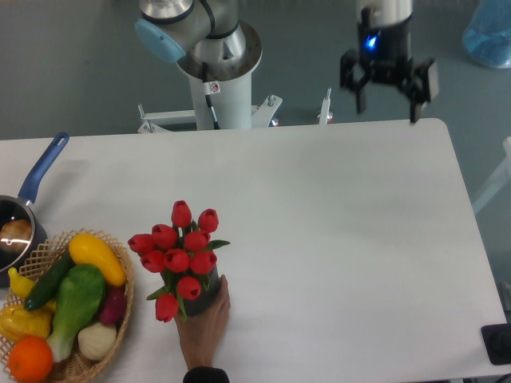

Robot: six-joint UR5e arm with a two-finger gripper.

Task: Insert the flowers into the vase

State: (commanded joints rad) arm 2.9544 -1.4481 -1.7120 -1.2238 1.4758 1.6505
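Observation:
The red tulip flowers point(179, 254) stand upright in the dark grey vase point(204, 298) at the front left of the table. Most of the vase is hidden behind the blooms and a human hand. My gripper point(386, 102) hangs high above the table's far right edge, far from the flowers. Its fingers are spread open with nothing between them.
A human hand point(204, 329) reaches in from the front edge and touches the vase. A wicker basket point(121, 327) of colourful vegetables sits at the front left corner. A blue-handled saucepan point(32, 187) lies at the left edge. The robot's base point(217, 72) stands behind the table.

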